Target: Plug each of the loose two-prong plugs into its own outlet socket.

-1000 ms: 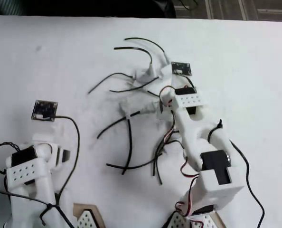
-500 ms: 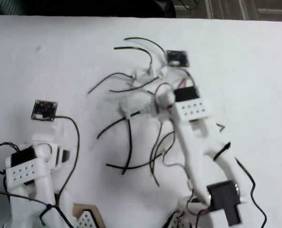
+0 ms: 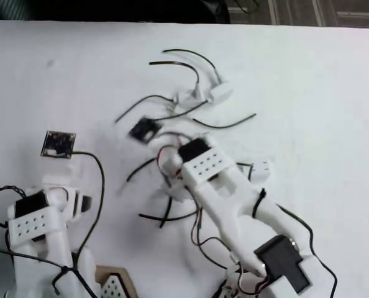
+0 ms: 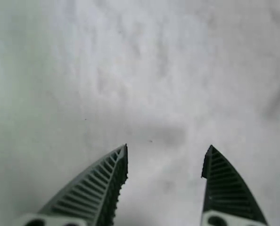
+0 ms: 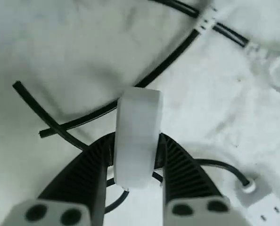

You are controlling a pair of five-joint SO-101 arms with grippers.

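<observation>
High view: white right arm lies from lower right to frame centre, among loose black cords; more white plug pieces lie upper centre. Right wrist view: right gripper is clamped on a white rectangular plastic block. Left wrist view: left gripper is spread wide, holding nothing, above the white table.

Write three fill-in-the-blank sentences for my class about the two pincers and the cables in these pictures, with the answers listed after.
The right pincer is shut on a ____ block.
The left pincer is ____, holding nothing.
The cables on the table are ____.
Missing words: white; open; black.
</observation>
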